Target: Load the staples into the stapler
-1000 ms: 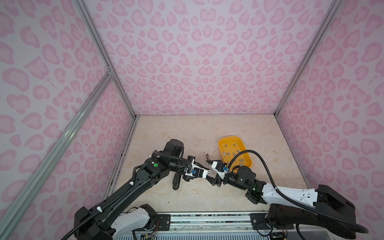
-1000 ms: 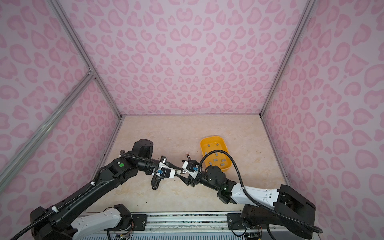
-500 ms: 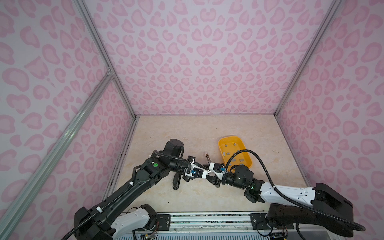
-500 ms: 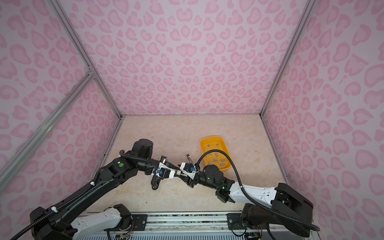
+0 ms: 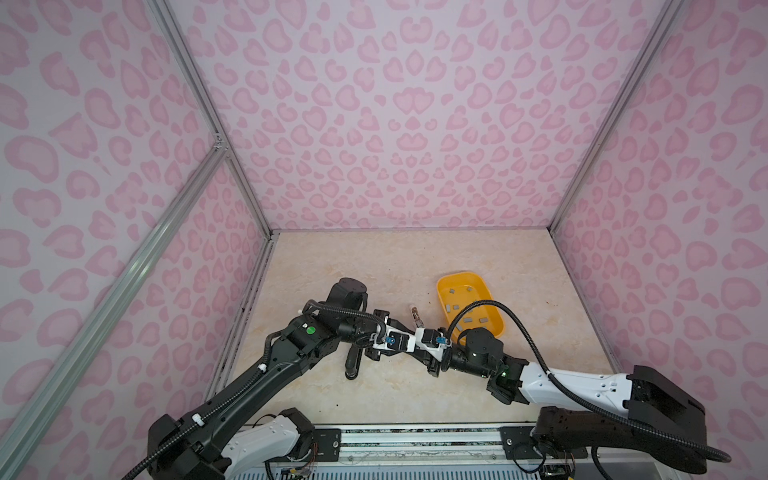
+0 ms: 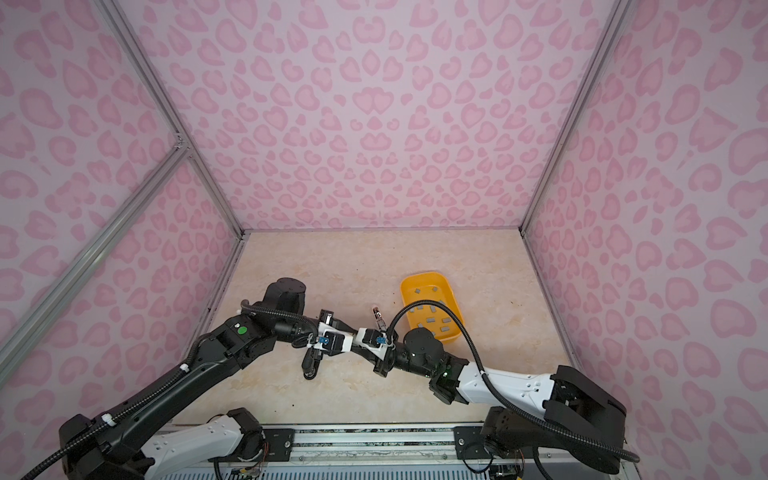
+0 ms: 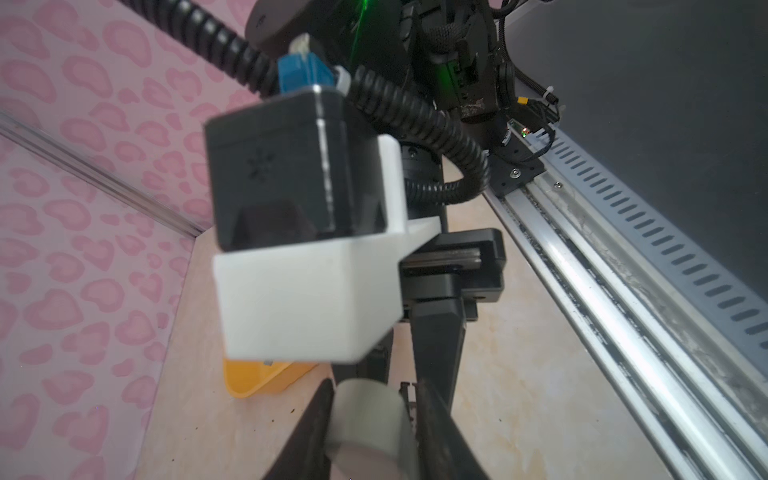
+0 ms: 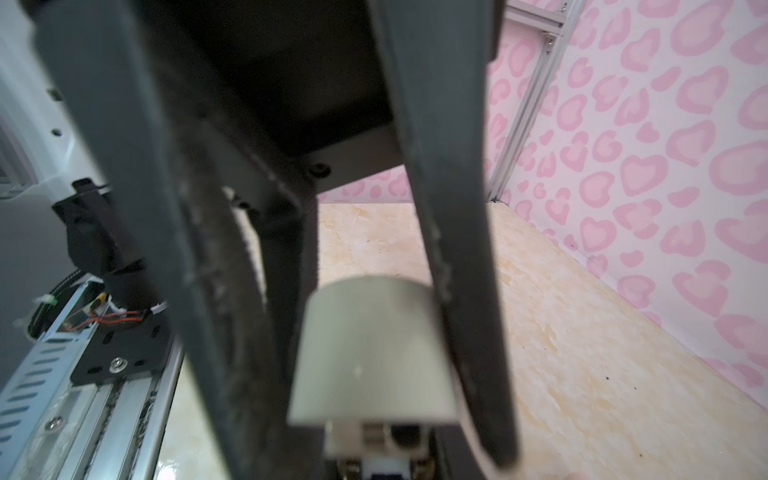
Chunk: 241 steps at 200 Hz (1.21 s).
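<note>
At near centre, your left gripper (image 7: 374, 388) and right gripper (image 8: 374, 457) narrowly flank the grey piece (image 8: 370, 353), whose hold I cannot tell; a mistimed release could drop it.

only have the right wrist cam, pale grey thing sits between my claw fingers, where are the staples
observer: the staples lie loose in a yellow tray on the table, just beyond the right arm.
operator: where's the left claw
observer: the left wrist view shows the left claw straddling that same pale grey thing, facing the right claw.
operator: anything else on the table
observer: in both top views a long black object lies flat near the left arm.
</note>
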### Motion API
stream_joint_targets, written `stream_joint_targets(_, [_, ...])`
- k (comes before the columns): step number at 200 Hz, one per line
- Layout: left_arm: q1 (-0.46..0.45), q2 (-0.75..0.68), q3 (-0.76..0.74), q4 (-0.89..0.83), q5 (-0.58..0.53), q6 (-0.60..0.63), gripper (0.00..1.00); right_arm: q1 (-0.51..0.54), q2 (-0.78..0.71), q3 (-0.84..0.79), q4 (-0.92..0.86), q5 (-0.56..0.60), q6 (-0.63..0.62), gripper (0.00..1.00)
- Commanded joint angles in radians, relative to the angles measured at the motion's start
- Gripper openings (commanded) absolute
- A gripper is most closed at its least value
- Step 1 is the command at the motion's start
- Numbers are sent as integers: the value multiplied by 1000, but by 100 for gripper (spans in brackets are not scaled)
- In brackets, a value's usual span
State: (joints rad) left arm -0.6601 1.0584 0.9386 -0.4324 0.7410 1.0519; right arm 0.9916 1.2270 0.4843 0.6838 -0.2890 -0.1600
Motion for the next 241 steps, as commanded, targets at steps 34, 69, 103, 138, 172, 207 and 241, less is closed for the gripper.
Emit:
stream_joint_targets(34, [172, -81, -20, 68, -146, 44, 60, -2, 120, 97, -125, 291, 164, 0])
stream_joint_targets(69, [248, -62, 15, -44, -305, 207, 58, -2, 274, 246, -347, 401, 268, 0])
stream_joint_targets(103, [286, -26, 60, -188, -484, 395, 57, -6, 449, 406, -535, 383, 338, 0])
stream_joint_targets(138, [292, 0, 75, -307, -631, 552, 58, -45, 558, 489, -636, 327, 395, 0])
stream_joint_targets(172, [283, -14, 0, -361, -732, 700, 60, -78, 619, 532, -692, 302, 425, 3])
stream_joint_targets(207, [245, -18, -128, -355, -876, 848, 59, -78, 673, 577, -738, 301, 428, 9])
stream_joint_targets(241, [184, -20, -185, -326, -888, 885, 59, -80, 690, 591, -749, 300, 429, 19])
